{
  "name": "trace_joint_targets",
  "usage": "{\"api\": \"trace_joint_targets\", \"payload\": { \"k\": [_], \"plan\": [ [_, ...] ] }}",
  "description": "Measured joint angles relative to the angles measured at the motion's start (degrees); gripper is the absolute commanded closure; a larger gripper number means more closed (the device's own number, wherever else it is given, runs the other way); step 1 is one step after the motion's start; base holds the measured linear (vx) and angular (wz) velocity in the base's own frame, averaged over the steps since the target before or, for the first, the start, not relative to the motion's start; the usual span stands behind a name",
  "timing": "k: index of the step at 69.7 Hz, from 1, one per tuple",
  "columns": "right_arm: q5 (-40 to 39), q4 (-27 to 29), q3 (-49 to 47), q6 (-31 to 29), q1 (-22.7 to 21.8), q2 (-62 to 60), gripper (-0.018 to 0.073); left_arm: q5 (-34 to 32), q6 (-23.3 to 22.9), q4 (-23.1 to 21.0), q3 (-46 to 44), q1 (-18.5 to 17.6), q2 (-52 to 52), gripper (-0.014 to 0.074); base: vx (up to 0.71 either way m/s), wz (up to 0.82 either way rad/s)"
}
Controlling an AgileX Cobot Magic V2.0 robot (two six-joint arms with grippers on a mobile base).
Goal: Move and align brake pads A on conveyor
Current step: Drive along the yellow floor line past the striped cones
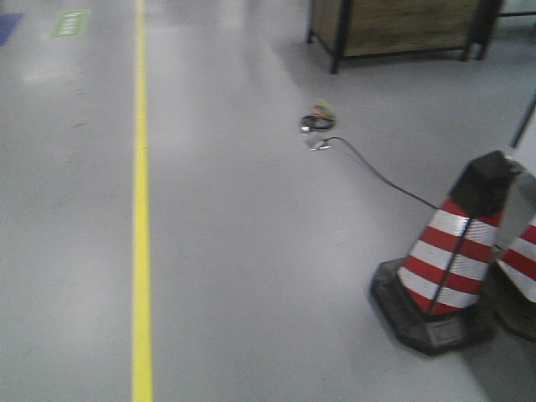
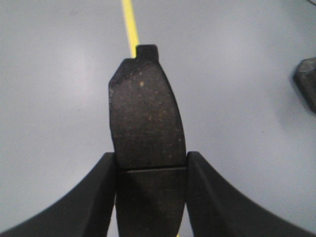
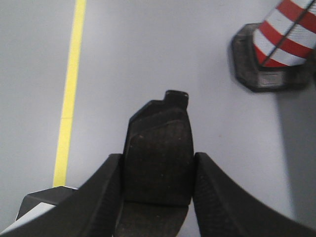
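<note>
In the left wrist view a dark-grey brake pad (image 2: pixel 145 113) with a thin groove across it stands clamped between the black fingers (image 2: pixel 94 197) of my left gripper (image 2: pixel 151 163), which is shut on it above the grey floor. The right wrist view shows a second brake pad (image 3: pixel 158 158) held the same way, with my right gripper (image 3: pixel 157 163) shut on it. Each pad's small tab points away from the wrist. The conveyor is out of view in all three views. Neither gripper appears in the front view.
A grey floor with a yellow line (image 1: pixel 141 209) runs ahead. Two red-and-white traffic cones (image 1: pixel 452 251) stand at the right, one also in the right wrist view as a cone (image 3: pixel 276 44). A cable (image 1: pixel 368 167) lies on the floor. A wooden cabinet (image 1: pixel 402 29) stands far ahead.
</note>
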Motion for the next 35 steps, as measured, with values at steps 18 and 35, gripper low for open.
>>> {"api": "trace_joint_targets", "payload": {
  "k": [18, 35],
  "plan": [
    [0.00, -0.05, 0.00, 0.00, 0.00, 0.00, 0.0566, 0.00, 0.00, 0.00, 0.00, 0.00, 0.00, 0.0603, 0.31, -0.78],
    [0.05, -0.11, 0.00, 0.00, 0.00, 0.00, 0.0566, 0.00, 0.00, 0.00, 0.00, 0.00, 0.00, 0.0603, 0.30, -0.85]
  ]
}}
